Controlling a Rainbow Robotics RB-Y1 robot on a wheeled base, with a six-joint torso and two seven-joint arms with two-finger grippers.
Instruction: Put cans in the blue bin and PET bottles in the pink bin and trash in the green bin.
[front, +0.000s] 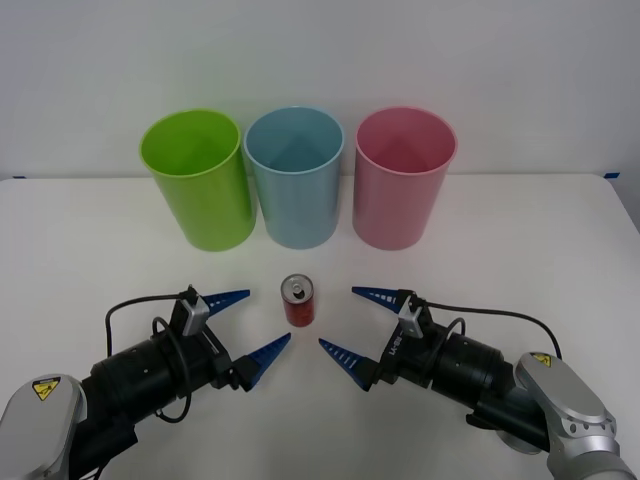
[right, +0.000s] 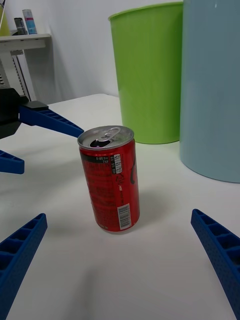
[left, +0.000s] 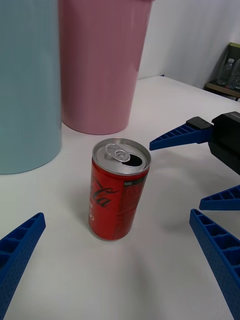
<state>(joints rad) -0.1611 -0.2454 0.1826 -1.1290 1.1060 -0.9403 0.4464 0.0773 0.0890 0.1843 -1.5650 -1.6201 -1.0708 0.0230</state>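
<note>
White table (front: 90, 240) runs out to both side edges of the front view, bare surface all round the work area. Three bins stand upright in a row toward the far edge: green bin (front: 197, 180) on the left, blue bin (front: 295, 177) in the middle, pink bin (front: 403, 178) on the right. Green and blue rims nearly touch, a slim gap separates blue from pink. Left gripper (front: 243, 328) sits low on the near left, fingers spread wide, pinching nothing. Right gripper (front: 358, 324) mirrors it on the near right, fingers also spread, nothing between them. Red can (front: 298, 300) stands upright in front of the blue bin, between the two grippers, touching neither; open table on every side of it. Its top is open, tab up.
</note>
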